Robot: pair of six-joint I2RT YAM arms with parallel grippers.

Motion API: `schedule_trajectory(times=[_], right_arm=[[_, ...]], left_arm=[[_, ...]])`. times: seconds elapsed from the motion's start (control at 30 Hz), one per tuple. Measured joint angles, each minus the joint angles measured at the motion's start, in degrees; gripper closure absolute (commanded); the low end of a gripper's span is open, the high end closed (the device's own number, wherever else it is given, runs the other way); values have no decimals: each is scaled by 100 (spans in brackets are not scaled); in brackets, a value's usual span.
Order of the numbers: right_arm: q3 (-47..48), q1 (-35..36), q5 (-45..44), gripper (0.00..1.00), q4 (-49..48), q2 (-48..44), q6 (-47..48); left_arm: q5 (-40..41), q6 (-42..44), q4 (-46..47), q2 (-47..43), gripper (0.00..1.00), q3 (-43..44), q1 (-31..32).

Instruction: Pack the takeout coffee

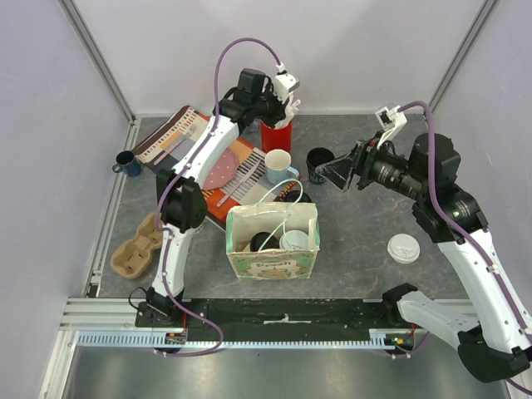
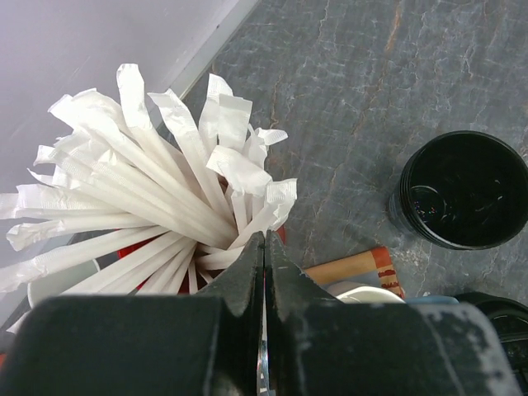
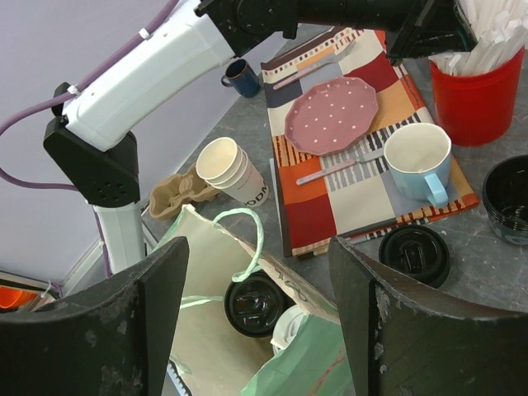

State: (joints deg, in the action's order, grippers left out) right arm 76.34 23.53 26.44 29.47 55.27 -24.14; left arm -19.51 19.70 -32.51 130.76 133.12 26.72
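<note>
The takeout coffee stands inside the open paper bag: one cup with a black lid and one with a white lid. The right wrist view looks down on both, the black lid and the white lid. My right gripper hovers open and empty to the right of and above the bag. At the back, my left gripper is down in the bundle of wrapped straws in the red cup. Its jaws are shut, and no straw shows between the tips.
A glossy black mug and a light-blue mug stand behind the bag on and beside a striped mat with a pink plate. A loose black lid, a loose white lid, stacked paper cups, a cardboard carrier and a dark-blue mug lie around.
</note>
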Motion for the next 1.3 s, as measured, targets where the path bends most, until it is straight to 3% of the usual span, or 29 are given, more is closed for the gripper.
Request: schedule_trajectory(times=[0.77,1.3], right_arm=[[142,0,22,23,111,310,120],[844,-13,177,23,127,872,297]], left_arm=[[-138,-13,210,-713,98,0,-232],[-402,-15,-13,-2815,98,-44,-254]])
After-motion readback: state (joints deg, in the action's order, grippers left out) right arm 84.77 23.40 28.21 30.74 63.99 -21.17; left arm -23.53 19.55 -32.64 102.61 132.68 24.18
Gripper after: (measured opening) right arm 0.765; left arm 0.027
